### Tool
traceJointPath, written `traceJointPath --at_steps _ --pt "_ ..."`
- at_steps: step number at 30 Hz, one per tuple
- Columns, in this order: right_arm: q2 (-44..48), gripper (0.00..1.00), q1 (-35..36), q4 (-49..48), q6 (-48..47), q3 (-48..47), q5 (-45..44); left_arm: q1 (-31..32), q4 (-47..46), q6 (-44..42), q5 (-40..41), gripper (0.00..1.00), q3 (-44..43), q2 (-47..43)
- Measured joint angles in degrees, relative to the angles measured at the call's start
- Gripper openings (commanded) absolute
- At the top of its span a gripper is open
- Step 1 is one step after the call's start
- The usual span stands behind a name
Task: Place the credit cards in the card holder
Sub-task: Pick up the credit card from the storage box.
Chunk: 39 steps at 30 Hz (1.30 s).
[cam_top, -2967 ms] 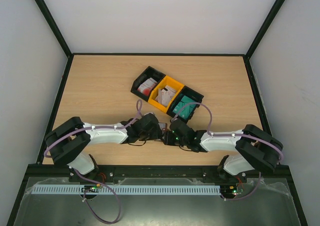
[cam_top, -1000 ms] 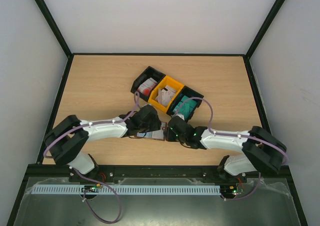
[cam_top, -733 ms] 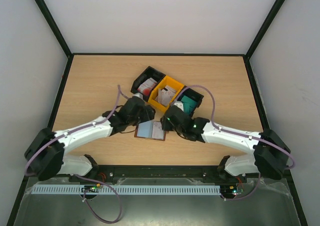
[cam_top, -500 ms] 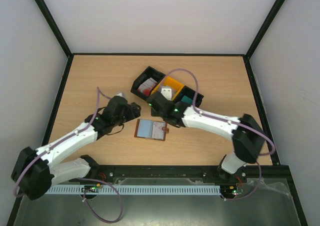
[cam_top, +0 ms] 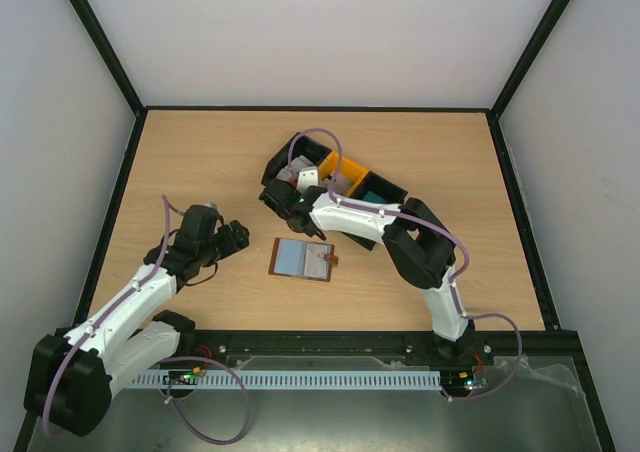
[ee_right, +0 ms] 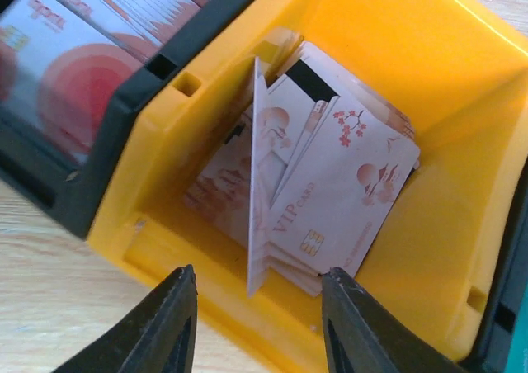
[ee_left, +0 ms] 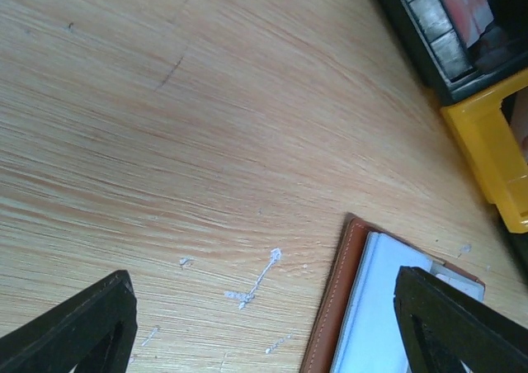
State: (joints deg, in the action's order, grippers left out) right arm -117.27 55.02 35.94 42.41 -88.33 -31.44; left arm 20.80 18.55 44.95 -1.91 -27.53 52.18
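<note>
Top view: the right claw [cam_top: 298, 200] hangs at the near edge of a row of bins, a black plastic bin [cam_top: 283, 159], a yellow plastic bin [cam_top: 352, 166] and a second black bin [cam_top: 392, 188] holding teal-green cards [cam_top: 377, 184]. The brown leather folding wallet [cam_top: 302, 260] lies open and flat on the wooden table [cam_top: 200, 162], between the two claws. The left claw [cam_top: 230, 239] is to the wallet's left, apart from it.

Left wrist view: the left claw [ee_left: 264, 278] is spread wide over bare wood, gripping nothing. The wallet's corner [ee_left: 363, 307] lies just ahead.

Right wrist view: the right claw [ee_right: 258, 276] is spread and empty above the yellow bin [ee_right: 429, 68]. Inside lie white cards with pink marks [ee_right: 338, 200], one standing on edge.
</note>
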Motion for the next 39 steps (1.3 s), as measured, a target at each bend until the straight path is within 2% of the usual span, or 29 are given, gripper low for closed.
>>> traceJointPath --at_steps 7,11,20,23,26,29,33,39 --pt "-4.81 0.24 -3.39 0.68 -2.16 -3.23 -0.04 -3.08 -0.96 -2.49 -3.21 0.86 0.11 2.86" --pt "-5.86 0.04 -5.05 0.00 -3.74 -3.34 1.31 -3.58 -1.88 -3.26 -4.74 0.85 0.11 3.56" --pt "-3.93 0.02 -6.03 -2.67 -5.16 -2.36 3.39 -3.74 -3.26 -4.04 -7.41 0.86 -1.38 3.65" --pt "1.42 0.02 -5.99 -3.98 -5.16 1.22 5.01 -3.74 -4.02 -4.00 -9.05 0.88 -2.40 2.67" --pt "10.69 0.02 -5.99 -6.88 -5.81 6.93 8.94 -3.74 -5.11 -4.02 -11.32 0.92 -3.65 0.94" --pt "22.38 0.02 -5.99 -13.05 -7.06 13.99 15.91 -3.74 -8.02 -3.78 -15.30 0.97 -4.72 -1.36" --pt "35.63 0.02 -6.03 -23.04 -7.28 23.30 26.71 -3.74 -13.81 -2.51 -22.05 0.98 -5.25 -4.02" --pt "46.80 0.02 -6.03 -38.86 -1.51 34.40 43.36 -3.74 -21.97 2.36 -31.36 1.00 -5.35 -5.64"
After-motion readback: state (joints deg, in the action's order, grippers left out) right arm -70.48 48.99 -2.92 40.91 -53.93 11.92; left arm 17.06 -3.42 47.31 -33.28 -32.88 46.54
